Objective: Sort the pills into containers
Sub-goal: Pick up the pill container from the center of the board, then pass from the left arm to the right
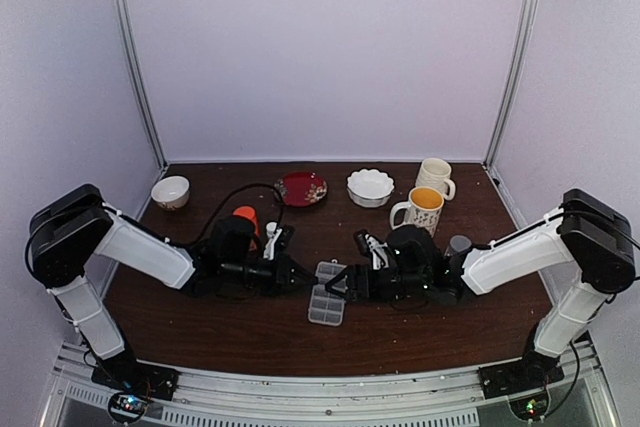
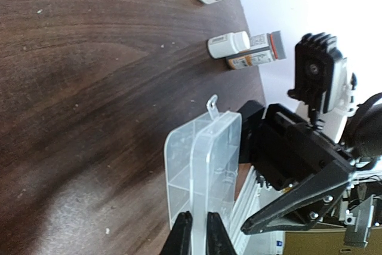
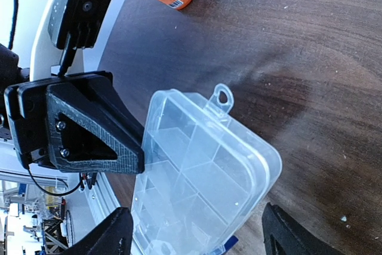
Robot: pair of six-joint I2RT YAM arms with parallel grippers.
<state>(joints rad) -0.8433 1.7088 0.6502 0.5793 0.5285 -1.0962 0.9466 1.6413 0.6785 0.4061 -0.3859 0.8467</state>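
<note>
Where left arm [image 1: 150,252] and right arm [image 1: 510,257] stretch low toward centre frame, left hand [image 2: 198,225] clamps rim of small clear plastic pill box [image 2: 203,159]; right hand [image 3: 197,234] gapes wide astride it.

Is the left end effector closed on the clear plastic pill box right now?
Yes, the left end effector pinches the rim of the clear plastic pill box between its black fingers.

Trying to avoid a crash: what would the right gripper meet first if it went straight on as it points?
The clear pill box, lying just ahead between the open fingers of the right gripper. Beyond it, probably, the left gripper, shut on the box's other side.
</note>
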